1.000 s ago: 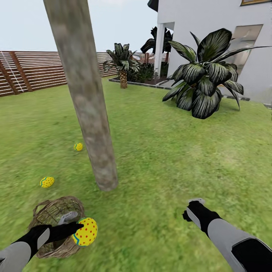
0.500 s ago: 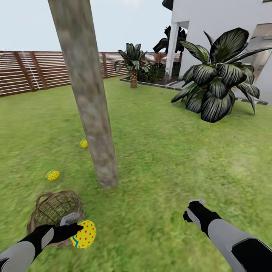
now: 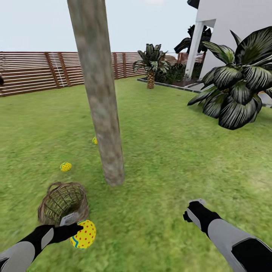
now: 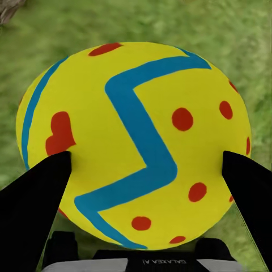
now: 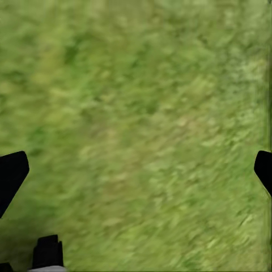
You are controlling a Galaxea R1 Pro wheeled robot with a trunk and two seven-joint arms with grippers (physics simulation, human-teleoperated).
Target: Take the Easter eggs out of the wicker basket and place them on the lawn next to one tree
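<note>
Nearest us, the left gripper is clamped on an egg, yellow with red dots and a blue zigzag, its fingers pressed against both sides. The egg hangs over the grass just beside the basket, outside its rim. Over on the right, the right gripper hovers above bare lawn with its fingers spread wide and nothing between them. Plenty of open grass around that arm. Beyond the basket the tree trunk rises, close to the basket's far rim. Two more eggs lie on the grass: one near the trunk's left, another partly tucked behind the trunk. Farther out, wide clear lawn runs to the wooden fence, the big leafy plant and the white house.
</note>
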